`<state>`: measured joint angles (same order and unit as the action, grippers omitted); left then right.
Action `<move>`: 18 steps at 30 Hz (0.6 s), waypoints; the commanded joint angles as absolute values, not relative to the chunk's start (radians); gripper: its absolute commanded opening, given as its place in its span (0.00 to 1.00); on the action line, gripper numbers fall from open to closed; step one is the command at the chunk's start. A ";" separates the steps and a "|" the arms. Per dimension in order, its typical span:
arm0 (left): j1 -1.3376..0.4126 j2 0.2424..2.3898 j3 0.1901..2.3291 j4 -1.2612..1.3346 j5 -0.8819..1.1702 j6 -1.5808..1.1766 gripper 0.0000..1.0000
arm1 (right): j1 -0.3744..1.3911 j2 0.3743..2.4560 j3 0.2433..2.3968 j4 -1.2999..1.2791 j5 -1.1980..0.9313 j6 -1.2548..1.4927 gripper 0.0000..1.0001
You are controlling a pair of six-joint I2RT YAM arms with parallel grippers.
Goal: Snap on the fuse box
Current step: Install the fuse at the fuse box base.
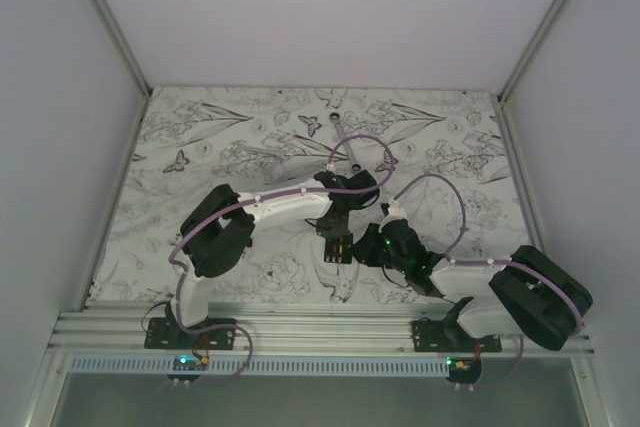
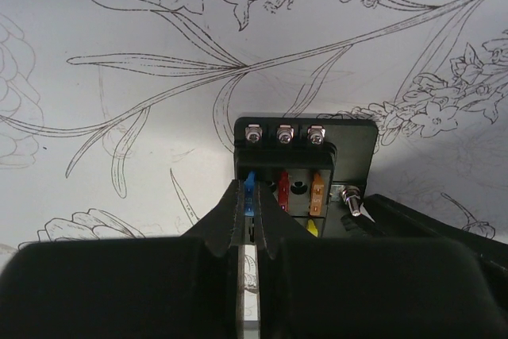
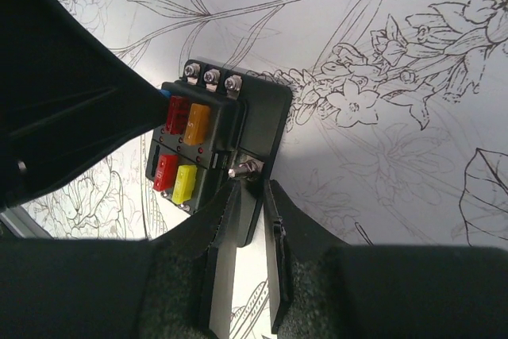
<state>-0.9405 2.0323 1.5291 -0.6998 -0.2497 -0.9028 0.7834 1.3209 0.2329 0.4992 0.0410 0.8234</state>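
Observation:
The fuse box (image 1: 338, 247) lies flat on the flowered table cover between the two arms, a black block on a black base plate. In the left wrist view the fuse box (image 2: 349, 144) shows a row of screws on its far side and blue, red and orange fuses. My left gripper (image 2: 252, 190) is shut on the blue fuse (image 2: 250, 182) at the box's left end. In the right wrist view the fuse box (image 3: 214, 129) has red, orange and yellow fuses showing. My right gripper (image 3: 252, 190) is closed on the base plate's near edge, beside a small metal stud (image 3: 242, 169).
The flowered table cover (image 1: 200, 147) runs back to white walls on three sides. A slim grey object (image 1: 337, 129) lies near the back. Purple cables (image 1: 440, 187) loop above both arms. An aluminium rail (image 1: 320, 332) carries the arm bases at the near edge.

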 commanded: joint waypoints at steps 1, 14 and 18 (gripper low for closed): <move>-0.944 2.102 1.475 -0.742 -0.183 -0.868 0.00 | 0.795 1.322 0.257 0.471 0.073 0.813 0.24; -0.953 2.079 1.487 -0.744 -0.183 -0.909 0.09 | 0.795 1.316 0.261 0.452 0.081 0.805 0.24; -0.953 2.030 1.492 -0.745 -0.203 -0.902 0.19 | 0.795 1.318 0.262 0.447 0.087 0.804 0.24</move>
<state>-0.9417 2.0296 1.5295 -0.7029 -0.2382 -0.8932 0.7845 1.3220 0.2451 0.4767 0.0490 0.8211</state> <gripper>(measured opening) 0.167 0.242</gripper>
